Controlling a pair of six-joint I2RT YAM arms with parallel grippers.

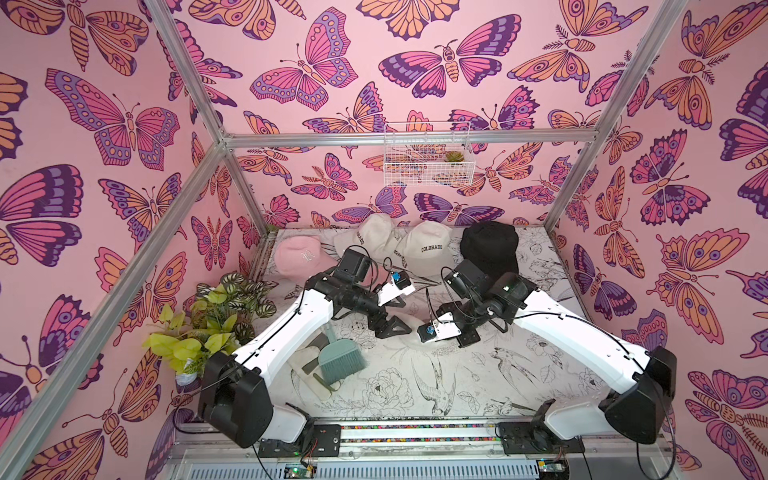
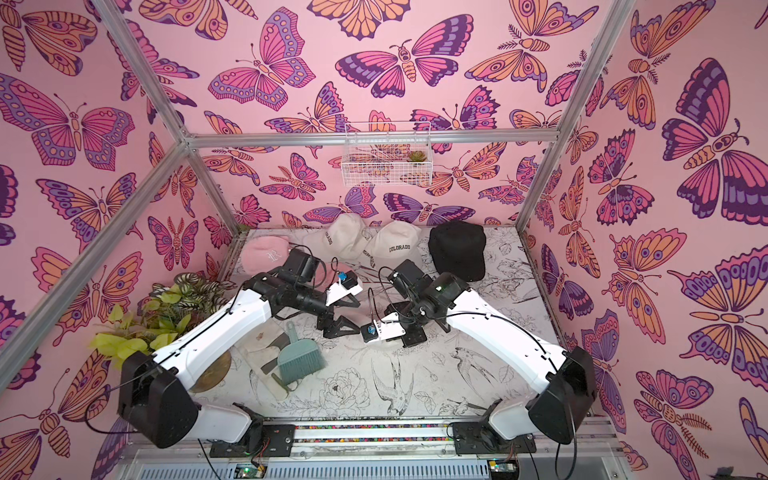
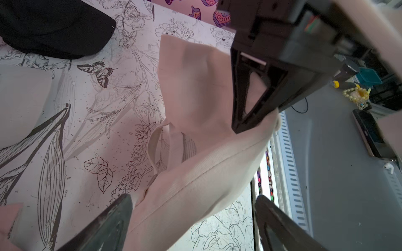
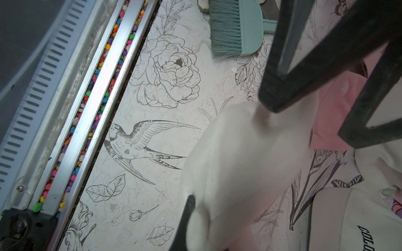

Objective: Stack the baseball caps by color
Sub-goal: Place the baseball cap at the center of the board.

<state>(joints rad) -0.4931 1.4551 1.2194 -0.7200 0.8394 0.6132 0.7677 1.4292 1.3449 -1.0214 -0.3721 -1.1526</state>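
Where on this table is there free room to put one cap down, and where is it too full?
The widest bare patch of the table lies at the front, between the teal brush and the right arm. The back is crowded: pink cap, cream caps and black cap stand in a row. The left edge holds the plant.

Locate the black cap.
In both top views the black cap sits at the far right corner of the table, immediately to the right of the cream COLORADO cap.
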